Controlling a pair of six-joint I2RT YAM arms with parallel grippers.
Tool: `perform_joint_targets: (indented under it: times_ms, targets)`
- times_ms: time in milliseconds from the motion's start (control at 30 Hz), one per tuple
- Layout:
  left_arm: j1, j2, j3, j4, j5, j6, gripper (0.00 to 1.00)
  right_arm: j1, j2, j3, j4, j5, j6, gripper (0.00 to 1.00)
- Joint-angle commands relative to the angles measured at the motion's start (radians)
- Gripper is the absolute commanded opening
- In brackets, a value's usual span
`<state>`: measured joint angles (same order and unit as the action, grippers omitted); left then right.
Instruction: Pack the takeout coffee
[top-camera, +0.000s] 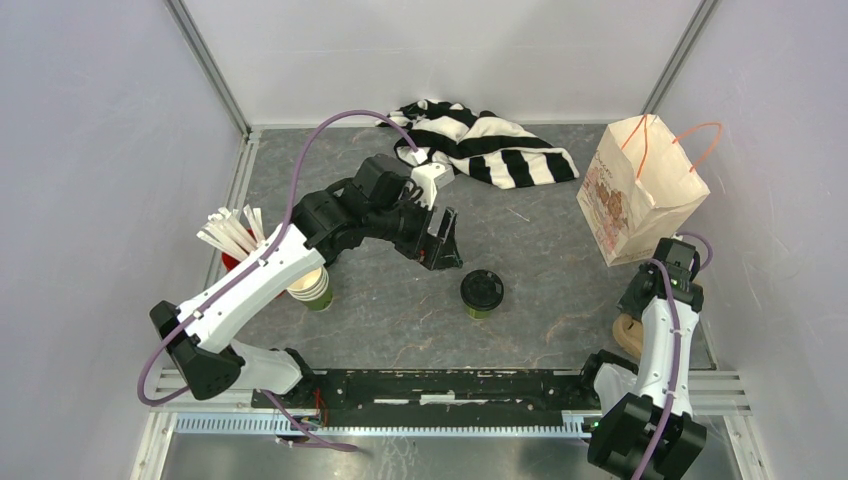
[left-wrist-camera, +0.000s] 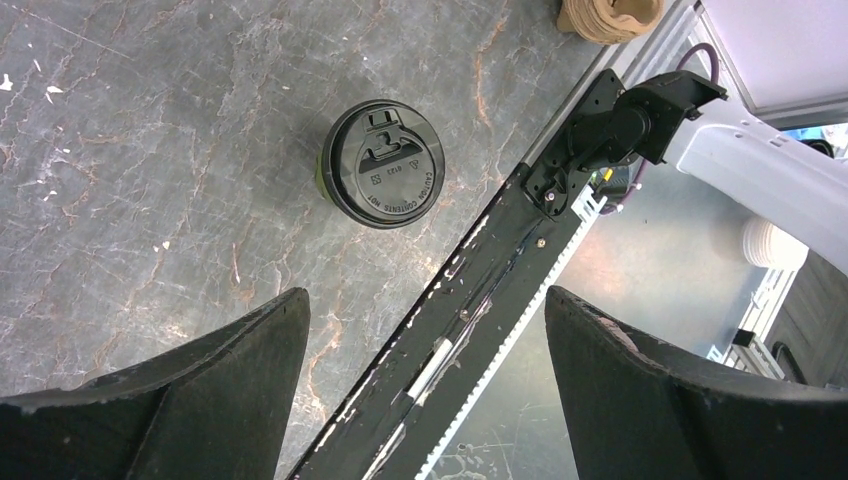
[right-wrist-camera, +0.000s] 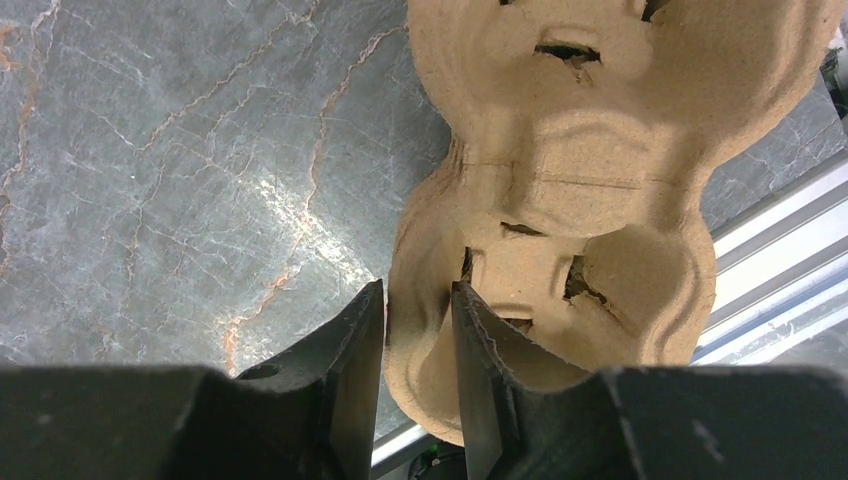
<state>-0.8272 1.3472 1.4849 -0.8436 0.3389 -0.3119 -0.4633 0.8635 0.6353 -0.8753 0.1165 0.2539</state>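
Carrier-grab step: right claw (right-wrist-camera: 417, 292) straddles the cup carrier (right-wrist-camera: 560, 180) rim; left claw (left-wrist-camera: 425, 300) gapes, takeout coffee (left-wrist-camera: 383, 163) just ahead. Next, lift the carrier, I'd guess.

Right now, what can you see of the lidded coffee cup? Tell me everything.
The takeout coffee is a small green paper cup under a round black plastic lid with raised lettering and a moulded sip tab. The lid sits fully on. It stands upright near the middle of the grey marbled table, alone, touching nothing else. The left gripper hangs above and beside it, jaws wide open, clear of it.
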Motion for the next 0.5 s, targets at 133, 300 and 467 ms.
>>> perform_joint_targets:
  times_ms: [133,300,467]
  targets:
    - [-0.006,0.014,0.033,0.002,-0.014,0.072,0.93,-0.005,-0.005,0.041,0.006,0.004,-0.019,0.36]
    - [-0.004,0.025,0.046,0.000,-0.010,0.071,0.93,-0.003,-0.015,0.037,0.007,0.000,-0.017,0.33]
    - [-0.004,0.028,0.035,0.006,-0.003,0.071,0.93,-0.003,-0.026,0.041,0.004,0.008,-0.015,0.31]
